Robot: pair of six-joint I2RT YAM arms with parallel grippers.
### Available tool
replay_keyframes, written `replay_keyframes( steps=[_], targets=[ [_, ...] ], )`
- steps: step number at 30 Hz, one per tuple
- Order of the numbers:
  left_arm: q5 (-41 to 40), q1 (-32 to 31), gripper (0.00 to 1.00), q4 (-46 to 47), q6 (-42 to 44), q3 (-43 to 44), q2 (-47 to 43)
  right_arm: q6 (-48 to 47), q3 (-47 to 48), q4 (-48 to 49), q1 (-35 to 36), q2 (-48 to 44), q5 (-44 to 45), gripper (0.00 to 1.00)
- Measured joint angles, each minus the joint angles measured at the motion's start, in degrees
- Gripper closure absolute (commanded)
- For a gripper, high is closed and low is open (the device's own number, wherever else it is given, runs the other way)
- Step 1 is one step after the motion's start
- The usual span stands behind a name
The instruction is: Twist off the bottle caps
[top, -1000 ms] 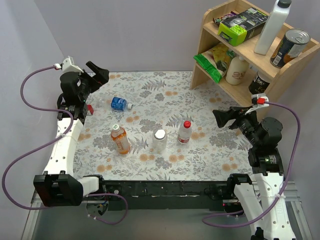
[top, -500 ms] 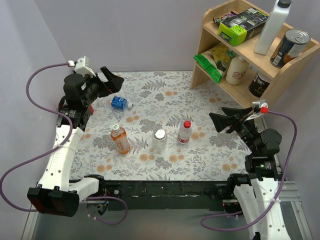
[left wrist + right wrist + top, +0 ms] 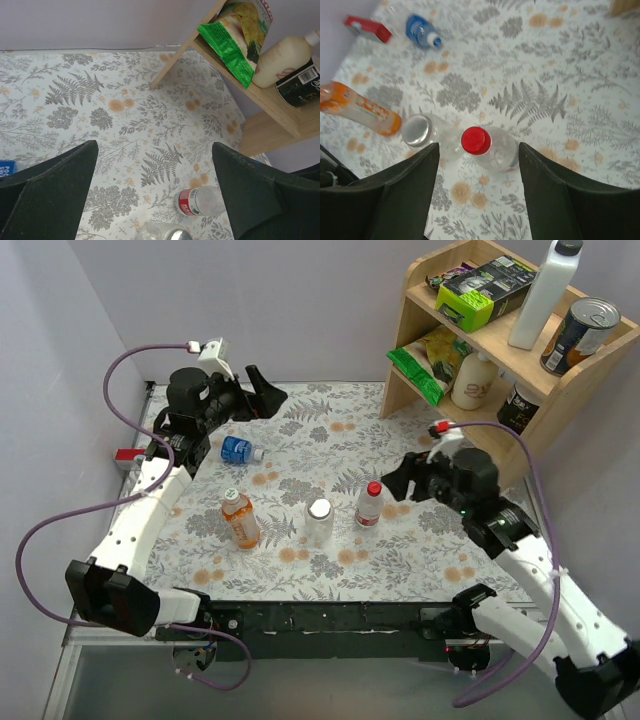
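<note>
Left hand (image 3: 262, 397), black fingers spread wide and empty, hovers over the floral tabletop (image 3: 330, 430); the blue-labelled bottle (image 3: 238, 448) lies at its seven o'clock. Capped and upright in a row: orange-liquid bottle (image 3: 240, 522), squat clear bottle (image 3: 319, 528) under a silver cap (image 3: 319, 508), red cap (image 3: 374, 488) on its red-labelled bottle (image 3: 368, 511). Right hand (image 3: 397, 478), tilted down, gapes empty at the red cap's three o'clock.

A: What is being cut off in the left wrist view?
B: The blue-labelled bottle (image 3: 5, 166) is being clipped by the left edge, the silver-white cap (image 3: 172, 235) by the bottom edge.
A: And the right wrist view?
B: The orange-liquid bottle (image 3: 360, 111) is being blurred and cropped by the left edge.
</note>
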Motion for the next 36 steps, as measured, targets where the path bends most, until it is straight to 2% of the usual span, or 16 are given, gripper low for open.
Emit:
replay_keyframes(
  steps=[2,4,8,12,17,27,36],
  targets=[
    [0.50,-0.72,0.02,1.62,0.28,0.28,1.92,-0.04,2.27,-2.29,9.46,4.83,8.13,0.30],
    [1.49,-1.09,0.02,3.50,0.50,-0.42,2.78,0.11,4.07,-4.17,16.09,8.79,14.23,0.31],
    [2.91,-1.27,0.02,6.80,1.20,-5.03,2.38,0.55,8.61,-8.79,24.02,15.52,25.57,0.36],
    [3.10,-1.27,0.02,6.16,2.12,-6.99,2.36,1.14,11.65,-11.45,25.51,18.95,32.48,0.37],
    [2.73,-1.51,0.02,5.97,3.72,-6.99,2.43,1.88,12.83,-13.38,25.66,20.79,35.93,0.41],
    [-1.95,-6.08,0.02,3.91,8.00,-6.95,3.21,2.19,13.40,-12.94,25.66,24.20,35.17,0.43],
    [-3.82,-6.47,0.02,3.39,8.13,-6.95,3.23,3.39,14.56,-13.29,25.68,27.69,33.99,0.51]
  ],
)
